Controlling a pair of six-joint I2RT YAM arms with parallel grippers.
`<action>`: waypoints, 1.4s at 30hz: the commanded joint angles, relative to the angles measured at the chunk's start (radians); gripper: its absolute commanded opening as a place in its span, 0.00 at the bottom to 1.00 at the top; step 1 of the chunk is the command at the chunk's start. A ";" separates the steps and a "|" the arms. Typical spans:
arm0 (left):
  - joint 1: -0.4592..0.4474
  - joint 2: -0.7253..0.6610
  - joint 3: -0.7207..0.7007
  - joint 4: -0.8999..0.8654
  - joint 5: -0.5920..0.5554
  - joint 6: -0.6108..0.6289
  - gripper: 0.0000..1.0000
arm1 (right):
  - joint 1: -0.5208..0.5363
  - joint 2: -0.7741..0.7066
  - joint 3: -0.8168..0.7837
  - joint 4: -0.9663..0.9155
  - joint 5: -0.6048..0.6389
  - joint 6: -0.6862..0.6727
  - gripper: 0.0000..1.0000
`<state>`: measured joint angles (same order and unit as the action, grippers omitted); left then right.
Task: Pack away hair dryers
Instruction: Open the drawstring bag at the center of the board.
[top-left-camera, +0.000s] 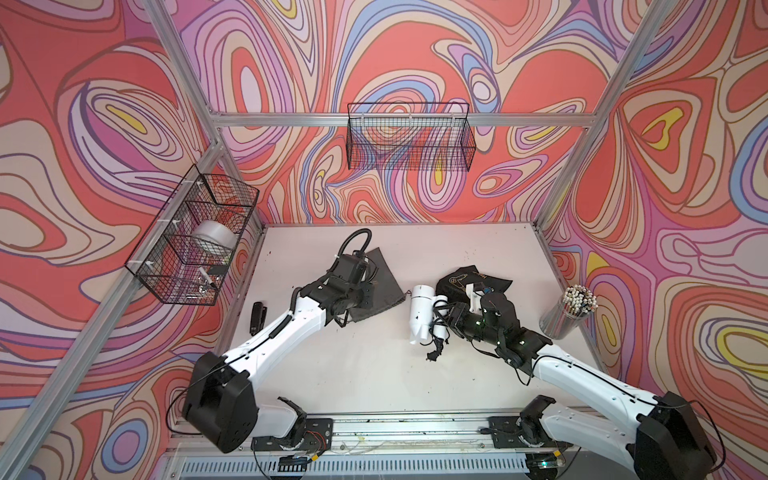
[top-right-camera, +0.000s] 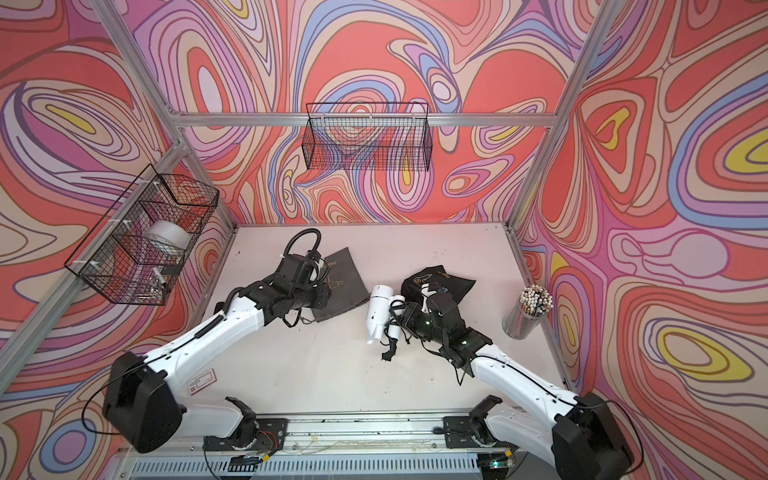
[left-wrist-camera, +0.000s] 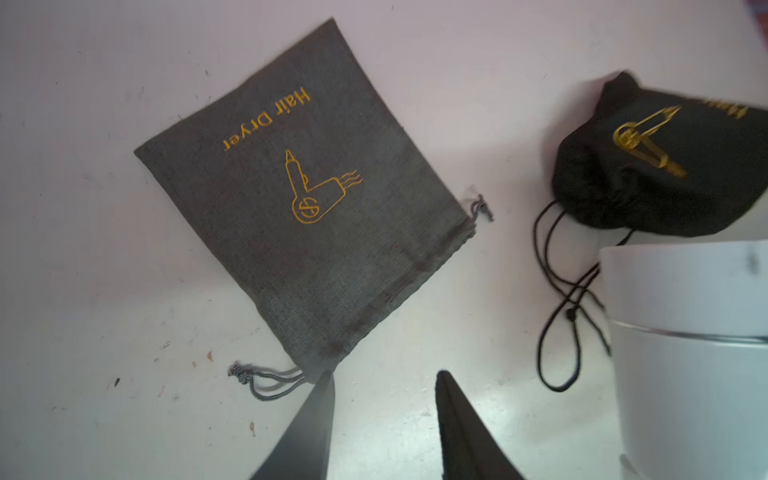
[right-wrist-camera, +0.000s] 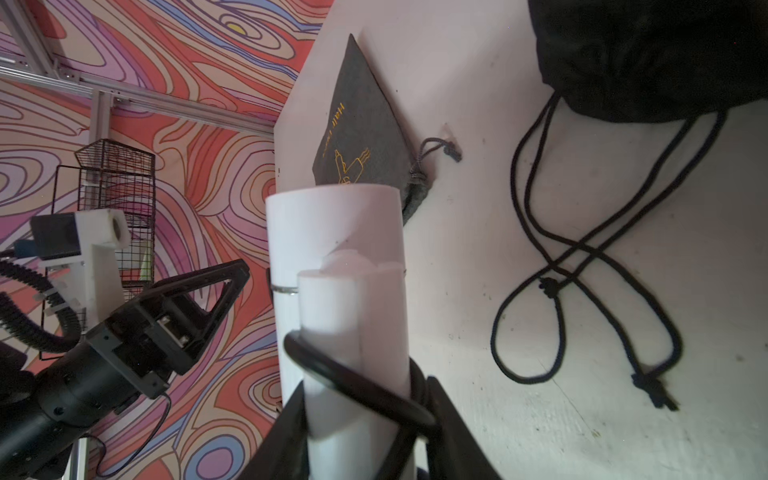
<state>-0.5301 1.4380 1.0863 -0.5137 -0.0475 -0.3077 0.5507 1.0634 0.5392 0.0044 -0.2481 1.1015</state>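
Observation:
A glossy white hair dryer (top-left-camera: 419, 316) (top-right-camera: 377, 311) is held lengthwise above the table's middle, its black cord wound round the folded handle and its plug (top-left-camera: 432, 355) trailing to the front. My right gripper (right-wrist-camera: 370, 395) (top-left-camera: 445, 321) is shut on the handle of this dryer (right-wrist-camera: 336, 249). My left gripper (left-wrist-camera: 385, 374) (top-left-camera: 368, 300) stands open over bare table, one fingertip (left-wrist-camera: 326, 384) at the drawstring corner of a flat grey pouch (left-wrist-camera: 307, 199) (top-left-camera: 379, 272). The dryer's barrel (left-wrist-camera: 685, 332) is close beside it.
A bulging black pouch (top-left-camera: 461, 282) (left-wrist-camera: 656, 166) with long cords lies behind the right gripper. A cup of pencils (top-left-camera: 569, 311) stands at the right edge and a stapler (top-left-camera: 257, 318) at the left. Wire baskets hang on the back wall (top-left-camera: 409, 137) and the left wall (top-left-camera: 195, 237).

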 joint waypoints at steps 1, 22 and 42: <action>0.003 0.079 0.044 -0.141 -0.053 0.141 0.42 | -0.009 0.007 0.022 0.018 -0.026 0.014 0.00; 0.014 0.480 0.207 -0.144 0.108 0.226 0.60 | -0.032 0.008 -0.016 0.027 -0.053 0.021 0.00; -0.007 0.343 0.087 -0.062 0.324 0.035 0.45 | -0.042 -0.011 -0.050 -0.004 -0.052 -0.001 0.00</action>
<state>-0.5320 1.8454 1.1778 -0.5434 0.2771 -0.2420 0.5156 1.0550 0.4831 -0.0280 -0.2886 1.1179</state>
